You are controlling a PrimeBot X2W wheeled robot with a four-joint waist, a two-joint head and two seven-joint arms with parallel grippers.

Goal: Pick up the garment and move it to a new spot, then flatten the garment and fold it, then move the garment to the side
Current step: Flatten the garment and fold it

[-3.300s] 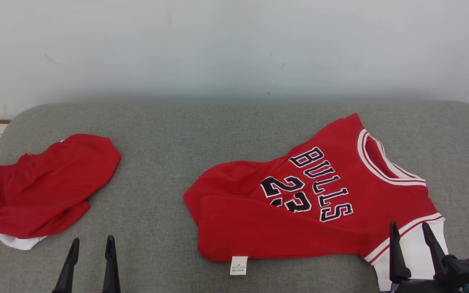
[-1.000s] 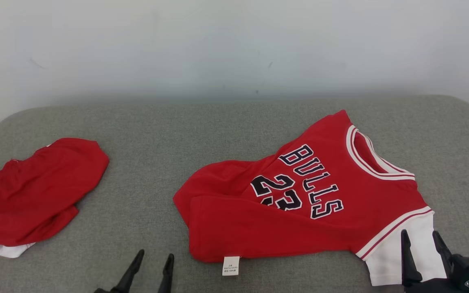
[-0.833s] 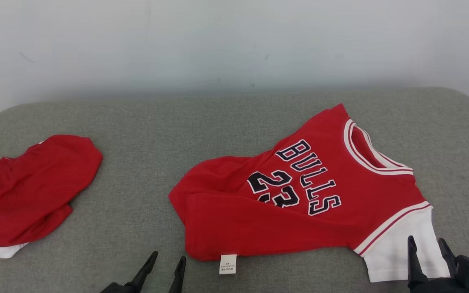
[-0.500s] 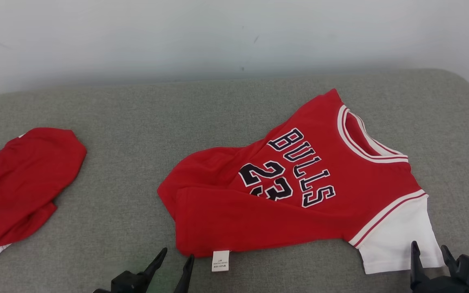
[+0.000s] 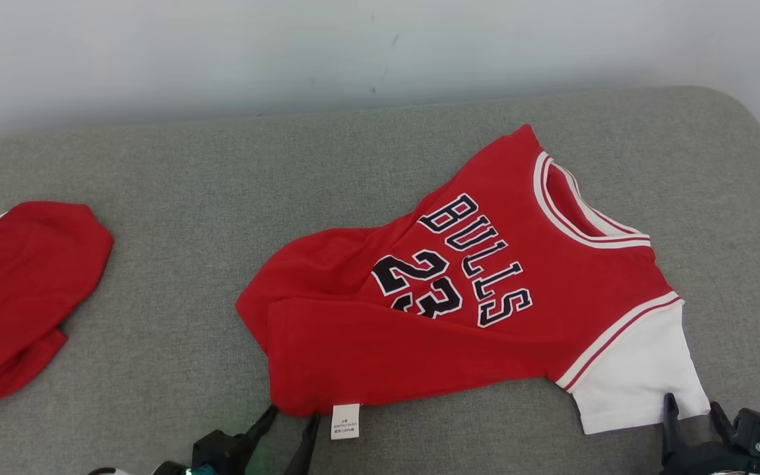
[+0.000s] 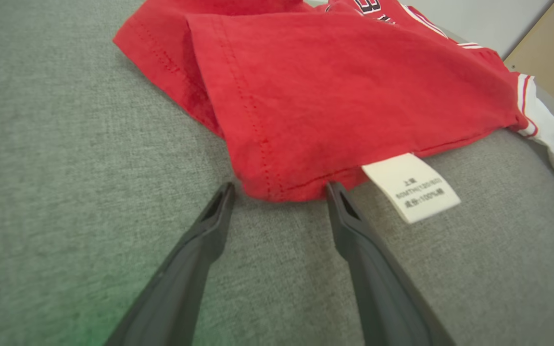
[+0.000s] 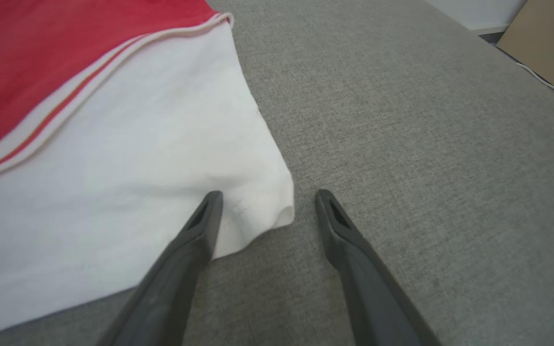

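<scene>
**Both grippers spread at the jersey's near edge**

Red jersey (image 5: 459, 316) lies centre to right of the head frame on the grey cushion (image 5: 175, 185), BULLS 23 lettering face up, lower part folded over. Left gripper (image 5: 293, 414), bottom centre: fingers apart, tips at the red hem corner, just beside the white label (image 5: 345, 420). Right gripper (image 5: 691, 402), lower right: fingers apart, straddling the white sleeve (image 5: 637, 369) corner. Second red garment (image 5: 17, 297) at the left edge.
</scene>
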